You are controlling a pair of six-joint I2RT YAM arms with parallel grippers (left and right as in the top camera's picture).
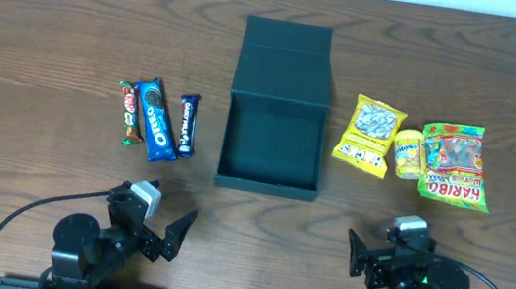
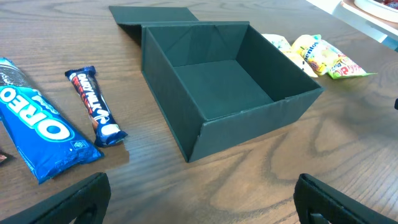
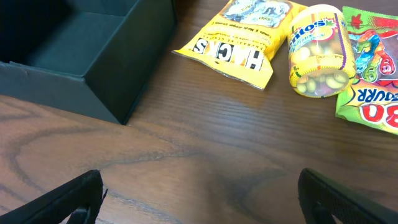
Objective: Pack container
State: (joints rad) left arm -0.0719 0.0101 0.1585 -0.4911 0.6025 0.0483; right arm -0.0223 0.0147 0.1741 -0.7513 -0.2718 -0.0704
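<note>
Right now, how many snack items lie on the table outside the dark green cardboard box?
6. Left of the box: a small brown bar, a blue Oreo pack, a dark blue bar. Right: a yellow bag, a yellow tub, a Haribo bag. None seems hidden.

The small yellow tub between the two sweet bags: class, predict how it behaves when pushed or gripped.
The tub is round and lies on its side, so a push would probably roll it. Its plastic wall looks hard and glossy, so likely stiff but slippery. Loose sweets show inside; they may shift when lifted.
</note>
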